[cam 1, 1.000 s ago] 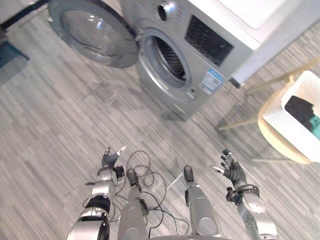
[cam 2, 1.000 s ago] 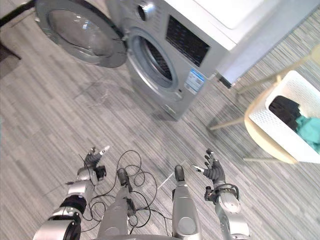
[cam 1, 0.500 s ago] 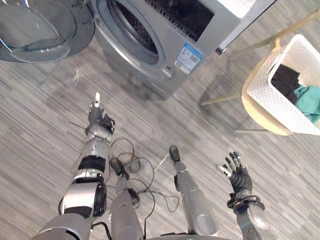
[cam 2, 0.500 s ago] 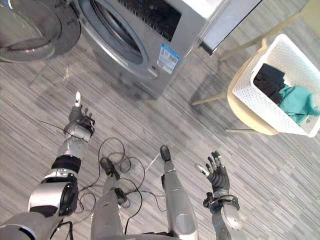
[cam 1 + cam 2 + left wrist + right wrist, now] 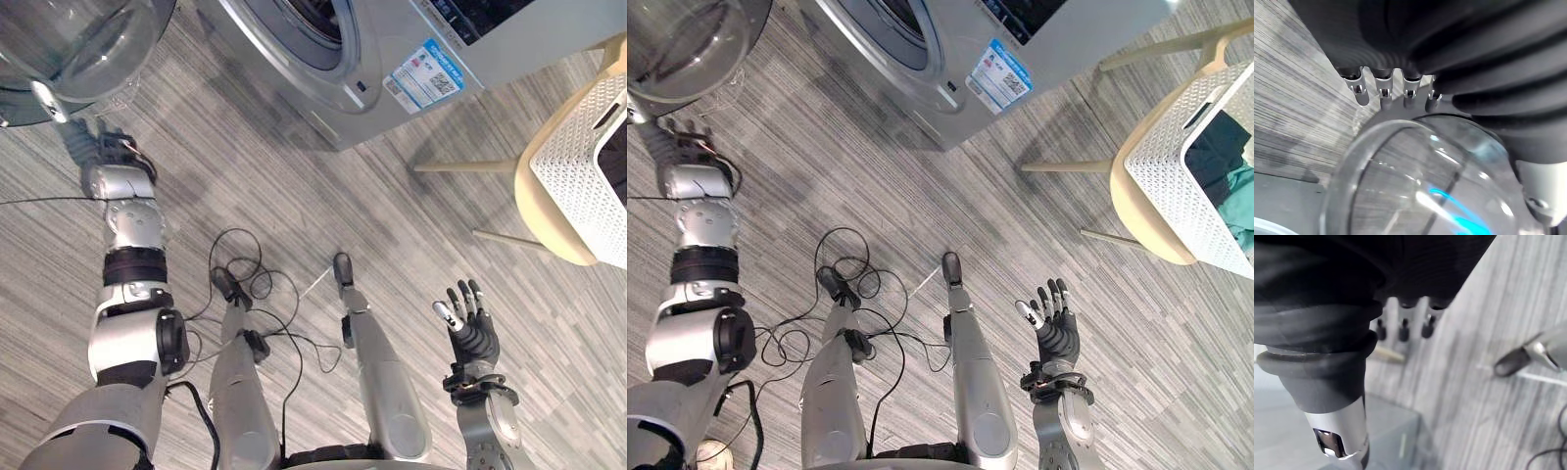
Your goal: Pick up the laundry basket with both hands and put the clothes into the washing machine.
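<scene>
The laundry basket (image 5: 1171,162) is seen standing on a pale chair (image 5: 544,211) to the right of the washing machine (image 5: 392,49), well apart from both hands, with dark and teal clothes (image 5: 1220,147) lying inside. It is judged to be light and fairly stiff (perforated white plastic, with a soft load that may shift). The rim on two opposite sides is therefore best taken hold of, and the load kept level. Its mouth is turned upward; its long axis cannot be settled, since part of it is cut off at the edge. The right hand (image 5: 470,331) is held empty in front of the machine, fingers straight and spread. The left hand (image 5: 98,152) is placed by the machine's open door (image 5: 78,39), to the machine's left; the hand is open.
</scene>
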Robot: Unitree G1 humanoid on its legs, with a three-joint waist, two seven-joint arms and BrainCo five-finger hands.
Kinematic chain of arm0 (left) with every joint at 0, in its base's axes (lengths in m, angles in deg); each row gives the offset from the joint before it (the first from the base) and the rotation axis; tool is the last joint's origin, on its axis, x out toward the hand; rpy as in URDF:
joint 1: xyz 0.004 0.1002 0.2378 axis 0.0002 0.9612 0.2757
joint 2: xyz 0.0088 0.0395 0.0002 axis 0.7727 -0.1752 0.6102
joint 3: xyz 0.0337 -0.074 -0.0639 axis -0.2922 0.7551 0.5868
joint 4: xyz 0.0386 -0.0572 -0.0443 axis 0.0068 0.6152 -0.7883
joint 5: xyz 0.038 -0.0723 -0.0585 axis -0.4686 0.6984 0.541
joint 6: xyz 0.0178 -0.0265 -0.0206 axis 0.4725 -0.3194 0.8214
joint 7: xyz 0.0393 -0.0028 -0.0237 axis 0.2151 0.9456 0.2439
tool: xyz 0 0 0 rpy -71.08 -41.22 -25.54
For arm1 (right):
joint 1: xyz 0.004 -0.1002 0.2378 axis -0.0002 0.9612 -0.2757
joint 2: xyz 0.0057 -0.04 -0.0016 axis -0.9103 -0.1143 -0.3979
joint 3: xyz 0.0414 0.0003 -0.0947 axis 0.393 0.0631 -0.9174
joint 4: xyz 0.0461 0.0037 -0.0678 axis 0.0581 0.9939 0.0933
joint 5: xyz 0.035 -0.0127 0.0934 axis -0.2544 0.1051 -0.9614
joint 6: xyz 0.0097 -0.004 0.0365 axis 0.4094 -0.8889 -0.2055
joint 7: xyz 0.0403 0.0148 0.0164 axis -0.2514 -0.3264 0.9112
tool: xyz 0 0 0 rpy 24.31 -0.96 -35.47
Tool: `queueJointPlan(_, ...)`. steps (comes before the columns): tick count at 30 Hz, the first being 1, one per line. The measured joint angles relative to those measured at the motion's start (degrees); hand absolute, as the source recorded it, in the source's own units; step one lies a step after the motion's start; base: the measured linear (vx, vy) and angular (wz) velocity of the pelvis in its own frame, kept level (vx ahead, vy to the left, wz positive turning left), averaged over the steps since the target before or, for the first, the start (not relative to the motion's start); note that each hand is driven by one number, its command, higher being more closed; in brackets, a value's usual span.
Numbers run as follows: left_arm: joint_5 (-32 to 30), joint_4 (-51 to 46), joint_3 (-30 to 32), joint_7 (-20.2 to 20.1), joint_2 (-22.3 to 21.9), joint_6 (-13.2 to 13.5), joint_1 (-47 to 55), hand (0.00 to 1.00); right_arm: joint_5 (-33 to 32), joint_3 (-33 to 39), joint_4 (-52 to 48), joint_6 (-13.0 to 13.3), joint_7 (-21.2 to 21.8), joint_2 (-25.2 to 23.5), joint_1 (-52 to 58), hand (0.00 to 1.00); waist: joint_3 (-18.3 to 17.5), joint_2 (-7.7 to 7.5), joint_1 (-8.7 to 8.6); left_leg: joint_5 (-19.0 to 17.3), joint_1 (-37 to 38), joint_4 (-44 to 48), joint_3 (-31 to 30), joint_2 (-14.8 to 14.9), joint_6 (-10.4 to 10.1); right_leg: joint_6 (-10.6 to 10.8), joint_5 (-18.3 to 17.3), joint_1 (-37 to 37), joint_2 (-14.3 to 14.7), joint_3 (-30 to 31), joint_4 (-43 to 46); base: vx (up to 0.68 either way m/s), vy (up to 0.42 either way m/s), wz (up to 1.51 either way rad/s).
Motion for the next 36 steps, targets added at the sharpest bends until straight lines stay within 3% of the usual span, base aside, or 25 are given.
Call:
queueJointPlan(8, 0.0, 0.0, 0.3, 3.3, 4.5, 0.0, -1.8, 0.00, -0.3, -0.9, 2.3, 1.7, 0.4, 0.9, 0.0, 0.00, 0.0, -0.59, 0.20, 0.0, 0.4, 1.3, 2.7, 1.5, 0.0, -0.3, 0.4, 0.0, 1.0, -0.3, 0.9, 0.00, -0.021, -0.04)
queueJointPlan(16, -0.2, 0.5, 2.5, 3.0, 6.2, 0.8, -0.6, 0.00, -1.8, -1.0, 2.9, 1.8, 0.5, 1.5, 0.0, 0.00, -0.3, -1.21, 1.28, 0.0, 4.6, 2.1, 6.7, 3.0, 0.0, -0.8, 1.3, 2.4, 2.2, 0.0, 1.0, 0.01, -0.040, -0.19)
queueJointPlan(21, -1.3, 0.3, 5.6, -0.2, 6.3, -0.5, 6.9, 0.00, -1.7, -1.0, 3.2, 1.6, 0.5, 1.5, -0.2, 0.00, -0.4, -1.36, 1.21, -1.1, 7.9, 3.6, 8.4, 3.0, -0.2, -0.8, 1.3, 4.7, 2.1, 1.2, 1.0, 0.01, -0.025, -0.18)
queueJointPlan(24, -5.5, -3.5, 7.3, -2.4, 5.7, -2.3, 20.3, 0.00, -0.5, -0.2, 6.2, 1.3, 1.3, 1.4, -0.7, 0.00, -2.2, -1.16, 1.49, -1.1, 11.6, 3.7, 9.6, 3.0, -0.2, -0.8, 1.2, 7.7, 2.1, 1.2, 0.9, 0.02, -0.035, -0.15)
queueJointPlan(27, -10.1, -13.1, 8.6, -5.0, 0.3, -2.8, 32.0, 0.00, 3.7, 2.2, 10.3, 0.3, 2.1, 1.4, -2.0, 0.00, -4.7, 0.16, 1.94, -1.6, 13.6, 2.8, 9.1, 2.5, 0.2, -1.2, 0.8, 10.0, 1.7, 0.3, 0.8, 0.02, -0.011, 0.19)
queueJointPlan(29, -16.5, -19.0, 5.8, -7.5, -7.3, -2.8, 42.8, 0.00, 8.6, 4.6, 16.9, -0.2, 2.9, 1.3, -2.5, 0.00, -8.6, 1.62, 2.81, -3.8, 16.1, 2.0, 9.1, 0.3, 0.8, -2.0, -3.8, 13.3, -0.2, -1.1, 0.7, 0.01, 0.014, 0.42)
queueJointPlan(34, -25.5, -19.6, -0.5, -13.2, -21.6, -2.8, 61.7, 0.00, 14.4, 11.0, 35.7, -1.6, 3.7, 1.4, -6.8, 0.00, -15.0, 7.26, 4.19, -5.0, 20.4, -1.3, 6.2, -3.2, 1.4, -0.8, -6.5, 18.1, -3.2, -3.9, 1.3, 0.01, 0.069, 0.41)
queueJointPlan(36, -27.8, -14.9, -2.2, -17.2, -26.0, -2.8, 67.1, 0.00, 17.0, 13.3, 43.9, -2.7, 4.2, 1.4, -7.8, 0.00, -17.3, 9.06, 4.74, -5.0, 22.1, -2.3, 3.6, -5.1, 1.7, -0.2, -8.1, 20.9, -5.3, -6.5, 2.3, 0.04, 0.060, 0.65)
